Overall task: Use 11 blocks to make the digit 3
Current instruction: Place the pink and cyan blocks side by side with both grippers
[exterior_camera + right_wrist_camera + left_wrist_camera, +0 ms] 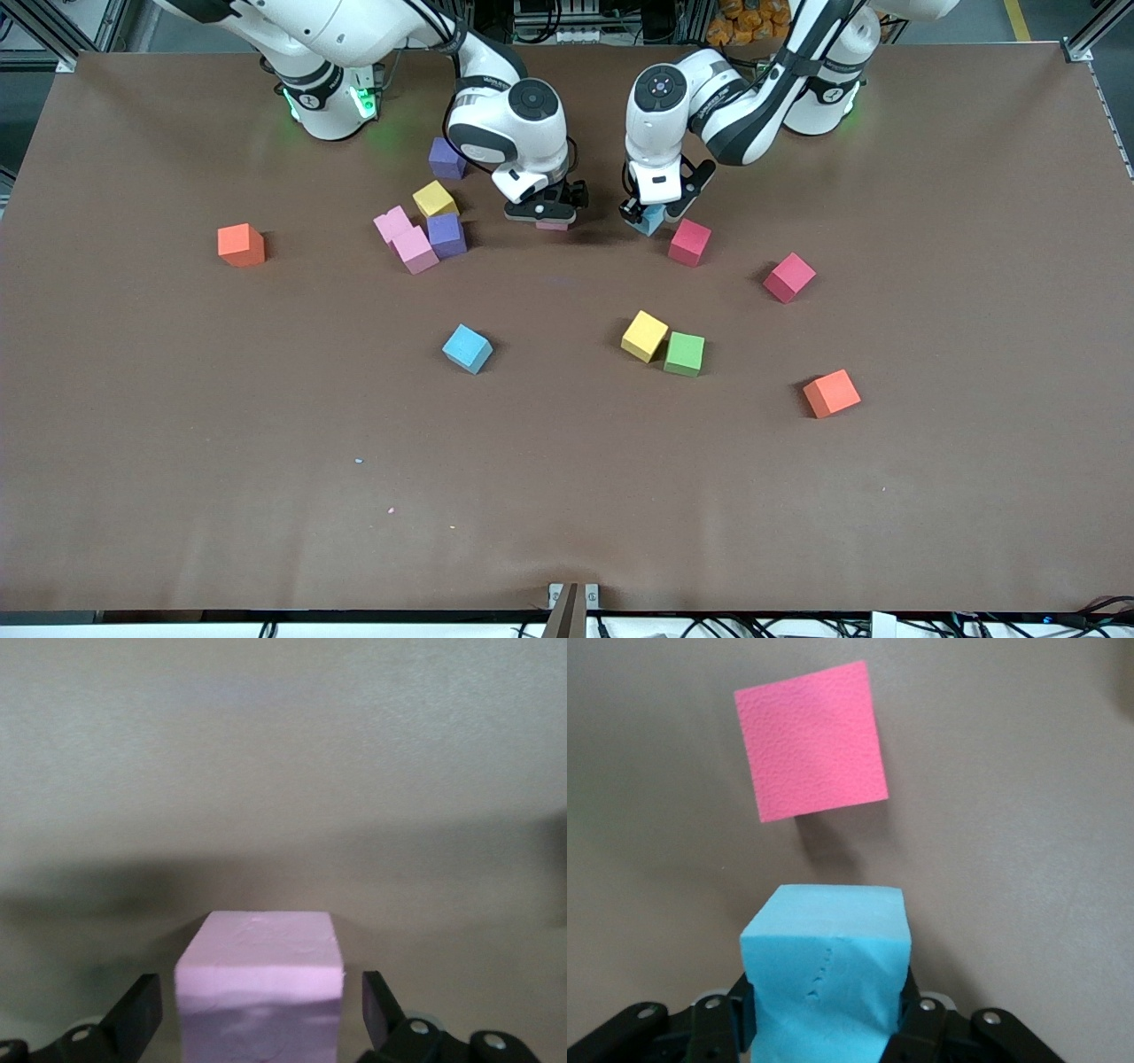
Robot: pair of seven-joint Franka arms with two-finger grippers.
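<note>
A blue block (pixel 824 979) is clamped by the left gripper (pixel 654 215) for placing; the right gripper (pixel 261 1010) fingers (spread wide) flank a freed pink block (pixel 259 988).

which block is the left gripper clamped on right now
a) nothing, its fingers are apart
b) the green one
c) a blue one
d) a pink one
c: the left wrist view shows the left gripper shut on a blue block, its pads pressing into both sides, with a crimson block lying on the table just past it.
</note>
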